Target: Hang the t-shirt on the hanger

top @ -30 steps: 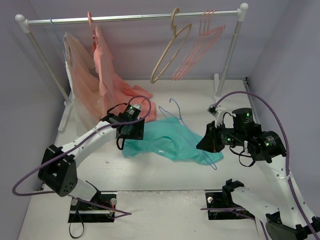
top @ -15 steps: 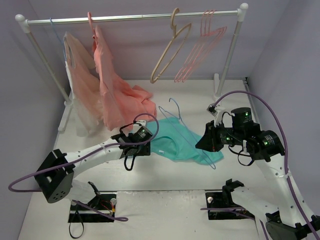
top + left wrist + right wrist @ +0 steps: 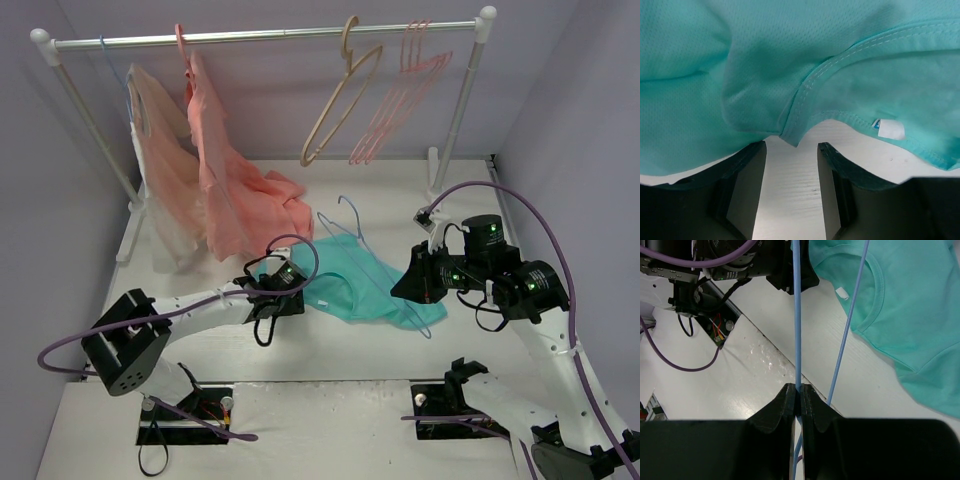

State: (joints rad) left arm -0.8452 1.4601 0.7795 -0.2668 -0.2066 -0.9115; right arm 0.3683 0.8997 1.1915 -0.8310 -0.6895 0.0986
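Salmon garment (image 3: 236, 205), perhaps against teal t-shirt (image 3: 352, 280)

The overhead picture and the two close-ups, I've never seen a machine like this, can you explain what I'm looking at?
Two robot arms are bolted to a white table. The wide picture looks down from above; each close-up comes from a camera on one arm's wrist. A teal t-shirt lies on the table. The left gripper is open, just at the shirt's collar edge. The right gripper is shut on a thin blue hanger. Behind, a rail carries pink garments and spare hangers.
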